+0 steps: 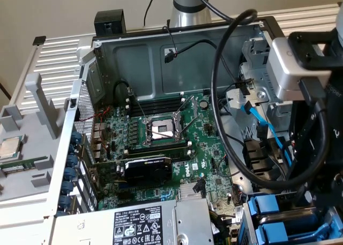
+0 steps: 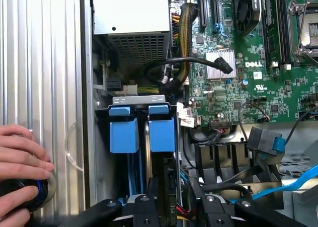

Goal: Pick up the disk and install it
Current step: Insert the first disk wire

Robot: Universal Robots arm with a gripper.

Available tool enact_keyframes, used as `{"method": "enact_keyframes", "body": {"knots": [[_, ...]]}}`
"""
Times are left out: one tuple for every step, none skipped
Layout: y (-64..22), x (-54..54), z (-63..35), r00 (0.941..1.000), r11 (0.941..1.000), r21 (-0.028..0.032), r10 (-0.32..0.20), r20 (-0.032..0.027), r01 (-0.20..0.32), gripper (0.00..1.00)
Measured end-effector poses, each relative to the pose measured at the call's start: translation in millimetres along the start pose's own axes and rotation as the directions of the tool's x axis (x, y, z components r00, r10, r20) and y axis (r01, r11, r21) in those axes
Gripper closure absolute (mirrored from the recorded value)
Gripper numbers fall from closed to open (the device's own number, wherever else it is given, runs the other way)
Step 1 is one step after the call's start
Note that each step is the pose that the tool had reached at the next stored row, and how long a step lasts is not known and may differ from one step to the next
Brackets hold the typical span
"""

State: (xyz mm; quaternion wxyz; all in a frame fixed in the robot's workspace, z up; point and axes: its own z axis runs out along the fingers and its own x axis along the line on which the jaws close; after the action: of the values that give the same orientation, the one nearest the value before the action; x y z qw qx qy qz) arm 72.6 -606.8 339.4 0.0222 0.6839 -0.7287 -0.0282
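Note:
Two blue plastic carriers stand side by side in the drive bay [image 2: 102, 113] at the case's corner. The disk [image 2: 162, 129] is the carrier in line with my gripper, seated in its slot beside the other blue-carrier drive [image 2: 123, 130]. A strip of silver metal shows between them. My gripper [image 2: 171, 207] hangs just behind the disk's slot, its black fingers [image 2: 144, 207] spread apart and gripping nothing. In the exterior view the same blue carriers [image 1: 268, 207] sit at the lower right, under the arm's black wrist [image 1: 316, 148].
A person's hand [image 2: 20, 157] rests on a black and blue knob [image 2: 25, 194] on the ribbed table beside the case. The Dell motherboard [image 1: 161, 143], power supply [image 1: 139, 223], blue SATA cables [image 2: 298, 180] and black cable loops [image 1: 225, 121] crowd the case. A small silver CPU chip [image 1: 10, 147] lies outside.

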Motion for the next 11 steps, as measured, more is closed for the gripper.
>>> {"method": "enact_keyframes", "body": {"knots": [[0.7,0.0,-2.3,1.0000,1.0000,0.0000,0.000,0.0000,0.000,0.63],[1.0,0.0,-4.8,1.0000,1.0000,0.0000,0.000,-0.0004,0.000,0.63],[1.4,0.0,-7.3,1.0000,1.0000,0.0001,0.000,-0.0005,0.000,0.63],[1.8,0.0,-9.7,1.0000,1.0000,0.0001,0.000,-0.0008,0.000,0.63],[2.2,0.0,-12.2,1.0000,1.0000,0.0001,0.000,-0.0012,0.000,0.63],[2.5,0.0,-14.7,1.0000,1.0000,0.0001,0.000,-0.0014,0.000,0.63],[2.7,-0.1,-17.7,1.0000,1.0000,0.0001,0.000,-0.0016,0.000,0.63],[3.0,-0.1,-21.0,1.0000,1.0000,0.0001,0.000,-0.0020,0.000,0.63],[3.3,-0.1,-24.2,1.0000,1.0000,0.0002,0.000,-0.0023,0.000,0.63],[3.5,-0.1,-27.2,1.0000,1.0000,0.0002,0.000,-0.0027,0.000,0.63],[3.7,-0.2,-29.9,1.0000,1.0000,0.0002,0.000,-0.0027,0.000,0.63]]}}
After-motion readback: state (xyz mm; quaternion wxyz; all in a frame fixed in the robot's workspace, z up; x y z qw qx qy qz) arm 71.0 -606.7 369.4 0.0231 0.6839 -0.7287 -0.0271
